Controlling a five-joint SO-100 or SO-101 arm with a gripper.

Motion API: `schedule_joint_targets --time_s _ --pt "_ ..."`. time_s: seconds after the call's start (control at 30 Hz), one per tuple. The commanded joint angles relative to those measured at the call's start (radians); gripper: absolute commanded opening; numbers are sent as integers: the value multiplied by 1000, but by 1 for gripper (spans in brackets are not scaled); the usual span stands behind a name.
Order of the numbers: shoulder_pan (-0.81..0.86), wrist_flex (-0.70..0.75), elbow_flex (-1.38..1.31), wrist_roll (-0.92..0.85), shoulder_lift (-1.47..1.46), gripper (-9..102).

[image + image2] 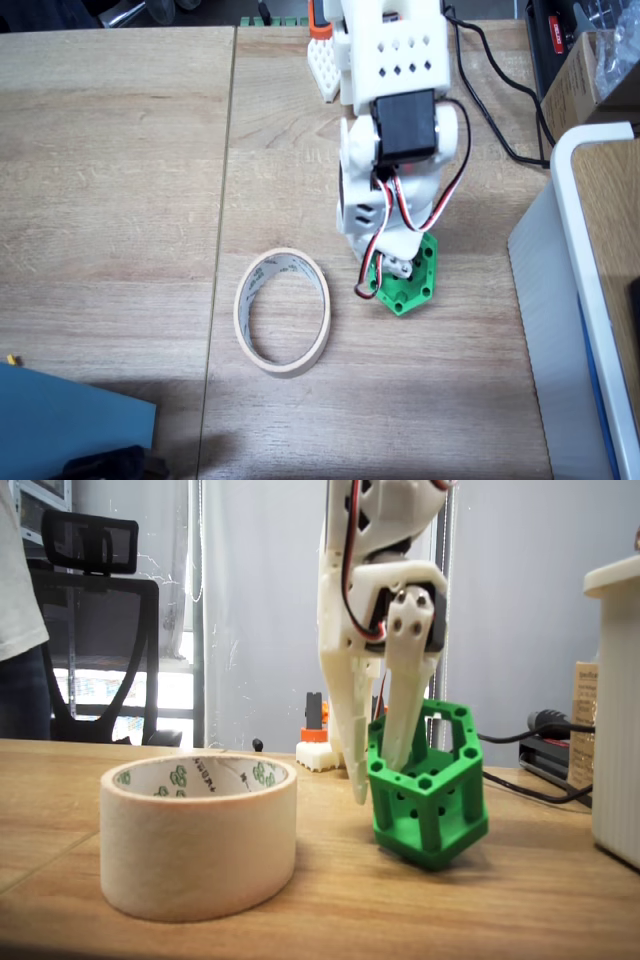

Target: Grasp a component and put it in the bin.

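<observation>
**Gripper on the green block, ring waiting alongside**

From above: the white arm [395, 130] comes down from the top edge and hides its own gripper, so the jaw width can't be read here. The component [412, 282] peeks out beneath it, only its lower half and right rim showing, on the wooden counter [110, 200]. To its left, near but apart, lies the bin [283, 310], the tape ring, with bare wood inside. A white box [590, 150] is cut off at the right edge; a blue sheet [60, 425] is cut off bottom left.

Side on: the gripper [380, 780] points straight down, one finger outside the component's [430, 815] left wall, the other through its open top, narrowly closed on that wall. The block sits tilted, one lower edge on the counter [520, 900]. The bin [198, 835] stands at left, empty as far as its rim shows. An office chair [95, 600] sits behind, blurred.
</observation>
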Motion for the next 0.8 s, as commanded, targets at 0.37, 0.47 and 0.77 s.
schedule_joint_targets --time_s 0.37,0.47,0.77 --pt "6 -6 -37 0 414 0" --pt "11 -6 -43 0 460 0" --pt "114 -21 -44 -11 528 0"
